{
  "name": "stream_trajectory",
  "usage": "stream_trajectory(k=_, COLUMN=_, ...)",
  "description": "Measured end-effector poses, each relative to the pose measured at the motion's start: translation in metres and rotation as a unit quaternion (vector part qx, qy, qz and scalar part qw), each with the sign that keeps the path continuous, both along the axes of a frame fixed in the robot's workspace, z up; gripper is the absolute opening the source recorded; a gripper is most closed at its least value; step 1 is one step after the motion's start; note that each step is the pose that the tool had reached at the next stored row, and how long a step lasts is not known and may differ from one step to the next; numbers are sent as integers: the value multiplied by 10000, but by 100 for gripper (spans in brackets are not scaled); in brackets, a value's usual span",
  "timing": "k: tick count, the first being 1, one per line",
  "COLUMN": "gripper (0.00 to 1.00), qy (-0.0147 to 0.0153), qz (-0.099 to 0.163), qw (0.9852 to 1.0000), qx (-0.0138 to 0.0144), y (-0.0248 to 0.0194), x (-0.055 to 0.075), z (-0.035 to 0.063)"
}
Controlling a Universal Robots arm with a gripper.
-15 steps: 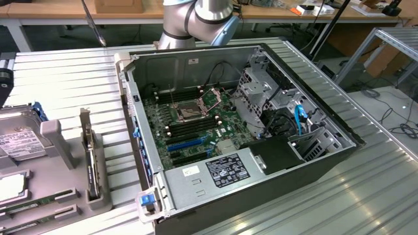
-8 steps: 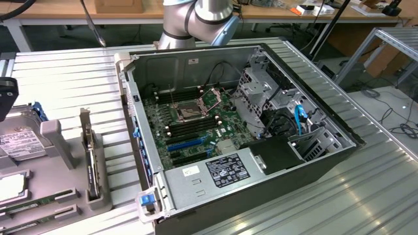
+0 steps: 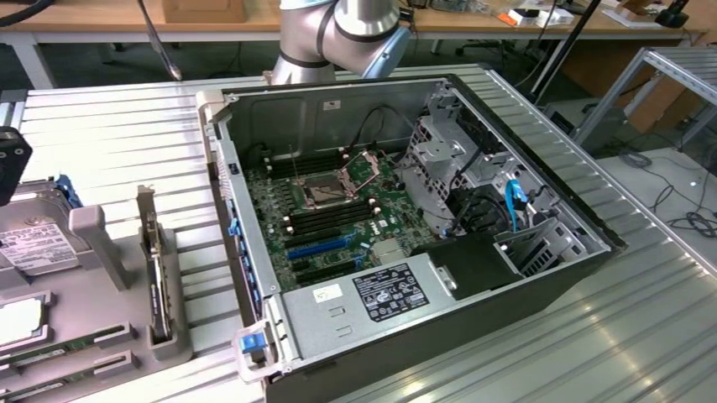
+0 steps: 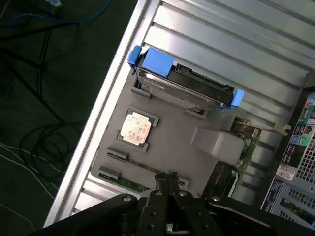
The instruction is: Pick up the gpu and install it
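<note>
The gpu [image 4: 129, 181] is an upright card with a metal bracket, standing in a slot at the edge of the grey parts tray [image 4: 172, 132]. In the exterior view, green sticks [image 3: 50, 357] lie in the tray's front corner at the far left. My gripper [image 4: 166, 178] hangs above the tray. Its two black fingers are pressed together with nothing between them, and their tips line up over one end of a green stick. The open computer case [image 3: 415, 227] lies on its side beside the tray, with the motherboard [image 3: 336, 218] and its blue slots [image 3: 319, 248] exposed.
The tray also holds a hard drive with blue rails [image 4: 184, 86] and a processor chip [image 4: 136, 129]. The ribbed metal table [image 3: 112, 134] ends close to the tray. Cables lie on the dark floor [image 4: 44, 142] beyond the edge.
</note>
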State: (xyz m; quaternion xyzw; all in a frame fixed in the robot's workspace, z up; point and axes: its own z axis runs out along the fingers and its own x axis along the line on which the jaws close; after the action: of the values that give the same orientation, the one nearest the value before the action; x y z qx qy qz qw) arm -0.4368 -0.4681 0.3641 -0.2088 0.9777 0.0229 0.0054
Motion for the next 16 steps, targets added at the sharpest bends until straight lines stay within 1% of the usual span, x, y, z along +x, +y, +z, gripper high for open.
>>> stream_trajectory(k=1, gripper=10, qy=1, qz=299, qw=9996, qx=-6, y=0, x=0, z=-3)
stream_trajectory(k=2, gripper=10, qy=1, qz=609, qw=9981, qx=-14, y=0, x=0, z=-7)
stream_trajectory(k=3, gripper=10, qy=1, qz=794, qw=9968, qx=-19, y=0, x=0, z=-10)
stream_trajectory(k=4, gripper=10, qy=1, qz=1091, qw=9940, qx=-27, y=0, x=0, z=-13)
stream_trajectory(k=5, gripper=10, qy=1, qz=1271, qw=9919, qx=-32, y=0, x=1, z=-15)
stream_trajectory(k=7, gripper=10, qy=1, qz=1476, qw=9890, qx=-39, y=0, x=1, z=-17)
stream_trajectory(k=8, gripper=10, qy=2, qz=1613, qw=9869, qx=-46, y=0, x=0, z=-18)
stream_trajectory(k=9, gripper=10, qy=2, qz=1756, qw=9844, qx=-54, y=0, x=0, z=-20)
stream_trajectory(k=10, gripper=10, qy=2, qz=1830, qw=9831, qx=-58, y=0, x=0, z=-20)
stream_trajectory(k=12, gripper=10, qy=4, qz=2145, qw=9767, qx=-77, y=0, x=0, z=-22)
stream_trajectory(k=13, gripper=10, qy=6, qz=2405, qw=9706, qx=-94, y=0, x=0, z=-24)
stream_trajectory(k=14, gripper=10, qy=6, qz=2553, qw=9668, qx=-102, y=0, x=0, z=-26)
stream_trajectory(k=15, gripper=10, qy=7, qz=2734, qw=9618, qx=-111, y=0, x=0, z=-27)
stream_trajectory(k=16, gripper=10, qy=7, qz=2844, qw=9586, qx=-116, y=0, x=0, z=-28)
